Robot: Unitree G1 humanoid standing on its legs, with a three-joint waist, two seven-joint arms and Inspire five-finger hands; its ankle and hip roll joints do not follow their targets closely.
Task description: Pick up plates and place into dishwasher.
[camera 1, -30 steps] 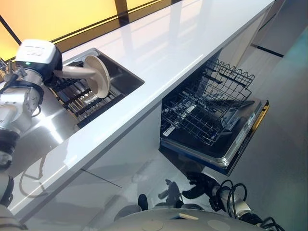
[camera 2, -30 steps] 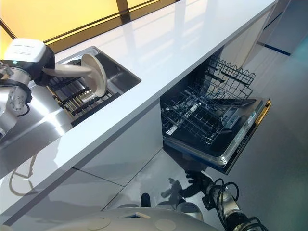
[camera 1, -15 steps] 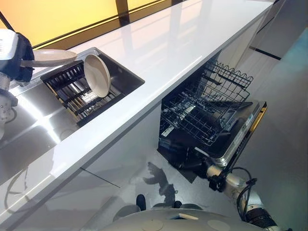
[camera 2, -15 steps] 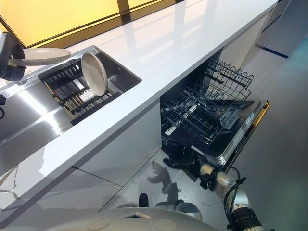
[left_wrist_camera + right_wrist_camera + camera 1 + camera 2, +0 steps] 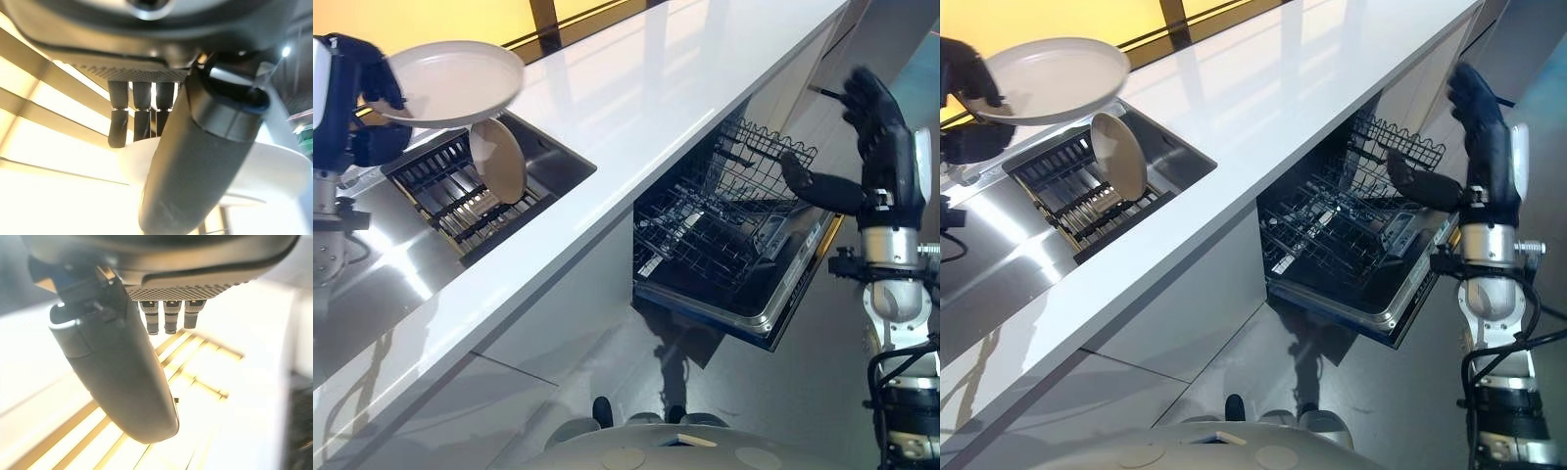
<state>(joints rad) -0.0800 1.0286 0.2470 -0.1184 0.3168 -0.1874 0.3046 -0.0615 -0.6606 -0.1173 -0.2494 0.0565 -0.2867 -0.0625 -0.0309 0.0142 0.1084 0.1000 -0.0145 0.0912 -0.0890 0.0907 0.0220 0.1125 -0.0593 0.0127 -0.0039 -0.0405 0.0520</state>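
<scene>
My left hand [image 5: 357, 98] is shut on the rim of a cream plate [image 5: 450, 83], which it holds nearly flat, high above the sink [image 5: 563, 157]. In the left wrist view the fingers [image 5: 142, 110] curl over the plate [image 5: 279, 171] with the thumb pressing on it. A second cream plate [image 5: 497, 162] stands on edge in the black rack inside the sink. My right hand [image 5: 879, 147] is raised to the right of the open dishwasher, fingers straight and open, holding nothing. The right wrist view shows its thumb [image 5: 122, 377] spread away from the fingers.
A white countertop [image 5: 636, 98] runs from the sink toward the far right. Below it the dishwasher's wire rack [image 5: 724, 220] is pulled out over the lowered door [image 5: 783, 304]. Grey floor lies in front of the door.
My left hand has lifted the plate from the sink rack to well above it and turned it flat. My right arm has swung up from near the floor to beside the dishwasher.
</scene>
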